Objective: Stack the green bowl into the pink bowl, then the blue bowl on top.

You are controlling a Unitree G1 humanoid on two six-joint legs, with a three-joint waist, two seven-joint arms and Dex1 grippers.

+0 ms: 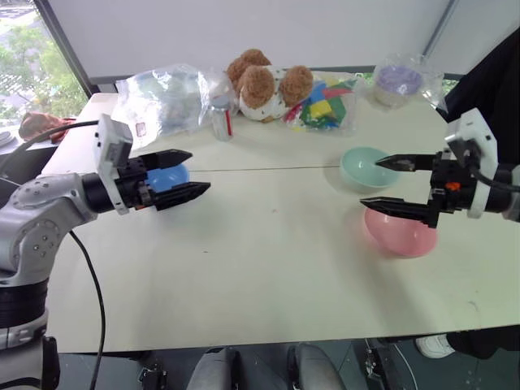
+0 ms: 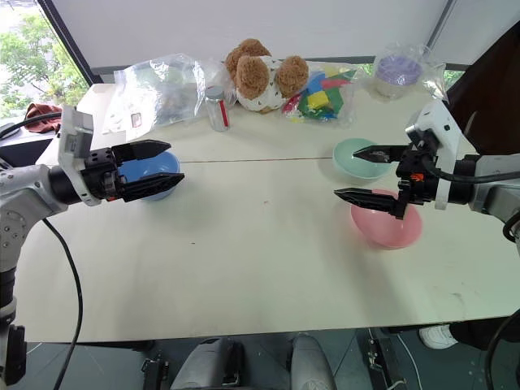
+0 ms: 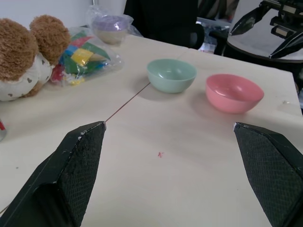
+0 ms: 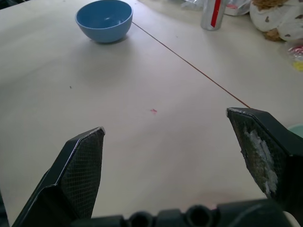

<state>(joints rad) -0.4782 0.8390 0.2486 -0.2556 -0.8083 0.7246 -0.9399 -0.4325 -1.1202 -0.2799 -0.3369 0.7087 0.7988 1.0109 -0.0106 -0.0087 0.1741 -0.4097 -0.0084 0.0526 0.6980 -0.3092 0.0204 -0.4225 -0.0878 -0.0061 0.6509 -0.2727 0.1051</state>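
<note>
Nothing stacked yet: green bowl [image 2: 357, 157] and pink bowl [image 2: 387, 225] sit separately just under the right end effector [image 2: 361, 172], blue bowl [image 2: 151, 173] behind the left end effector [image 2: 159, 166]. Both end effectors gape wide, empty, above the desk [image 2: 260, 260]; both moves remain.

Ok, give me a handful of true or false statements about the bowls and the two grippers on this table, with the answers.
1. The green bowl is already nested inside the pink bowl. False: the two sit side by side on the table, each empty.
2. The left gripper is open and holds nothing. True.
3. The blue bowl sits on the robot's left side, apart from the other two bowls. True.
4. The right gripper is shut on the pink bowl. False: its jaws stand wide open in the air above the table, holding nothing.
5. A purple bowl wrapped in clear plastic sits at the far edge of the table. True.
</note>
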